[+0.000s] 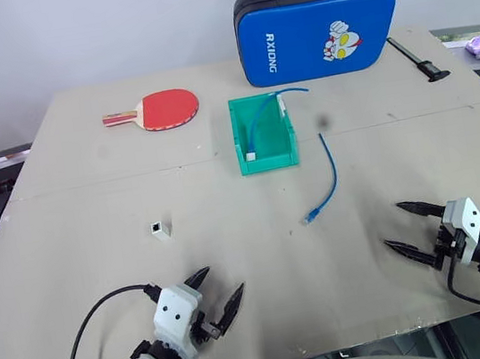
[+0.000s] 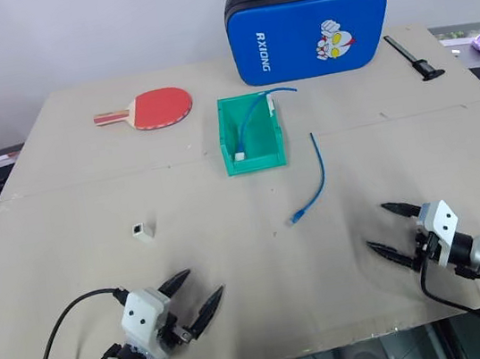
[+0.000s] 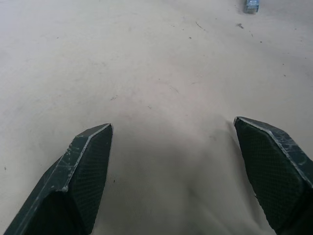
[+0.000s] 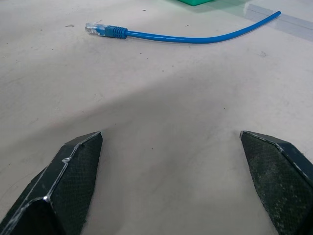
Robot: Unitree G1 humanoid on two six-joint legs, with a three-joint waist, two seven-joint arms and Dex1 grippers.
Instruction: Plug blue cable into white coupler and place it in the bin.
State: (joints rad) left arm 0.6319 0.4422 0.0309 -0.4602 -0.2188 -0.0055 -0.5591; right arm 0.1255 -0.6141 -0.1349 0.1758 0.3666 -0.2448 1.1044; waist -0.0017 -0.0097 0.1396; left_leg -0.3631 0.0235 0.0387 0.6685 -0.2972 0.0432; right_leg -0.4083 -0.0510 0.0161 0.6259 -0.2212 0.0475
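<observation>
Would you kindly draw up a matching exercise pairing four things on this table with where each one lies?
Things:
1. thin bright-blue cable
2. tiny white plastic coupler
3. small green plastic bin
4. red table-tennis paddle

Places:
A. just in front of the large blue padded case
B. far left part of the table
C. loose on the table, right of the bin
D. ahead of the left gripper

Pairs: 1-C, 2-D, 3-A, 4-B

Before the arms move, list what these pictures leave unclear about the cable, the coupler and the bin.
- white coupler: too small in the eye views to tell whether its dark socket is clear.
- blue cable: its far end shows only small in the right wrist view; in the eye views that tip is too small to read.
- second blue cable in the bin: the bin's wall hides how its white block sits.
</observation>
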